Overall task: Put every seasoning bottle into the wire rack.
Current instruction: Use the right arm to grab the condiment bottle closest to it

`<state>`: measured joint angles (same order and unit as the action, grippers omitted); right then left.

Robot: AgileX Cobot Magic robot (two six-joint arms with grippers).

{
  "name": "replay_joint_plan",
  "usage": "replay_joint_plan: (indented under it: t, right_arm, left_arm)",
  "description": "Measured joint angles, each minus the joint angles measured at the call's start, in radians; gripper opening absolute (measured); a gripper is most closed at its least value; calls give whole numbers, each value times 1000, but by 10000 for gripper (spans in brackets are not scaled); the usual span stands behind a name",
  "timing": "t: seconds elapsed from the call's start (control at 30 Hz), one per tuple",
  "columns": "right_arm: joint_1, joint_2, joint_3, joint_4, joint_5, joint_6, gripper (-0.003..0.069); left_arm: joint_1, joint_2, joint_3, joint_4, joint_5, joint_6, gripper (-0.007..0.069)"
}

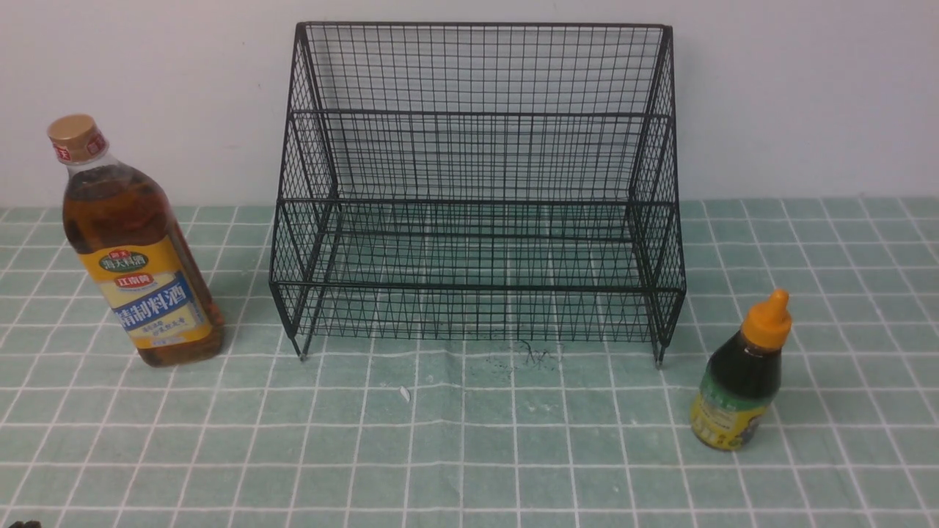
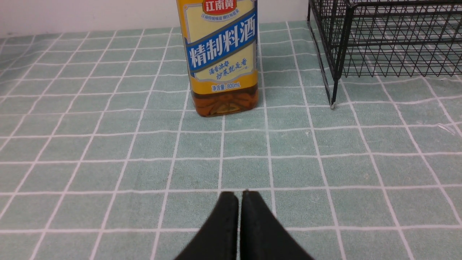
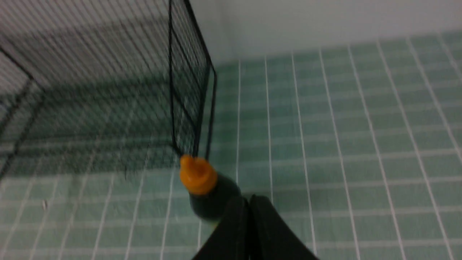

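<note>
The tall clear bottle [image 1: 136, 249] of amber liquid, gold cap and yellow-blue label, stands upright left of the wire rack [image 1: 477, 191]. The small dark bottle [image 1: 741, 378] with an orange nozzle cap stands right of the rack's front corner. The black two-tier rack is empty. Neither gripper shows in the front view. In the left wrist view my left gripper [image 2: 239, 195] is shut and empty, well short of the tall bottle [image 2: 222, 61]. In the blurred right wrist view my right gripper [image 3: 247, 200] is shut and empty, higher than the small bottle [image 3: 205, 191] and still well short of it.
A green tablecloth [image 1: 469, 440] with a white grid covers the table. A white wall stands behind the rack. A small white scrap [image 1: 404, 394] and a dark smudge [image 1: 532, 356] lie in front of the rack. The rack's front left leg [image 2: 334, 94] shows in the left wrist view.
</note>
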<state>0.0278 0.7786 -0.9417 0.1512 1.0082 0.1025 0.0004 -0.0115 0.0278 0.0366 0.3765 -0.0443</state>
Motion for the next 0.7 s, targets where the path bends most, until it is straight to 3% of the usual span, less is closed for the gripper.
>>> replay_joint_plan:
  t: [0.23,0.4,0.7]
  right_arm:
    - [6,330,-166,80,160,-70,27]
    - [109,469,-223,78,138,-141,141]
    - [213,574,-231,-5,45,-94,465]
  left_arm:
    - [0,0,0,0,0,0,-6]
    - [0,0,0,0,0,0,-6]
    - [0,0,0,0,0,0,-6]
